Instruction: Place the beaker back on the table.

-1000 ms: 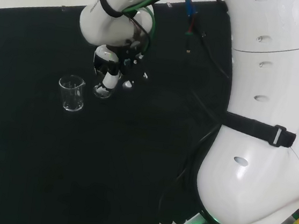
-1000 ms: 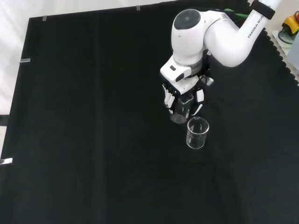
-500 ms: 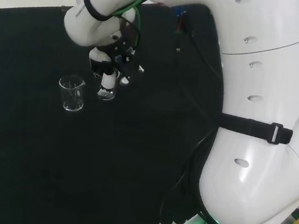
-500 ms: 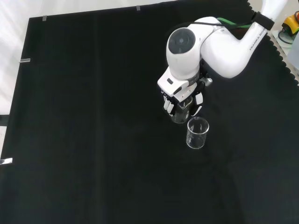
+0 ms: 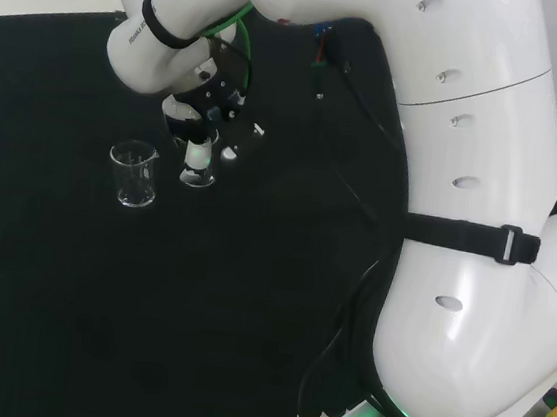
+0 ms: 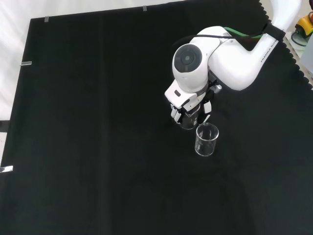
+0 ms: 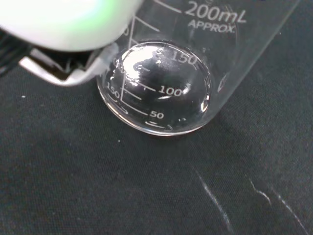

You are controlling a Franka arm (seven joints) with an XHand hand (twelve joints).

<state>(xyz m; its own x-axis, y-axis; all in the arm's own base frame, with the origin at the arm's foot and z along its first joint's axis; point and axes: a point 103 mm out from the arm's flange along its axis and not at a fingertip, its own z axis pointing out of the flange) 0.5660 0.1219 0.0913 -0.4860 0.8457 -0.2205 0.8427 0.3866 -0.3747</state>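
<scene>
Now hand [image 6: 188, 108] curled round beaker [image 6: 189, 120], upright, base at or just above bench [image 6: 98, 122] cloth, ready to set down. 2nd beaker [image 6: 206, 139] just beside, 4 o'clock in front view.

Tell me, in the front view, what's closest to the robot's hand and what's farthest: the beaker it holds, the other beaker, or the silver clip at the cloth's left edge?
1. Held beaker, inside the hand.
2. Other beaker, just below and right of it.
3. Silver clip, far off at the cloth's left edge.
</scene>
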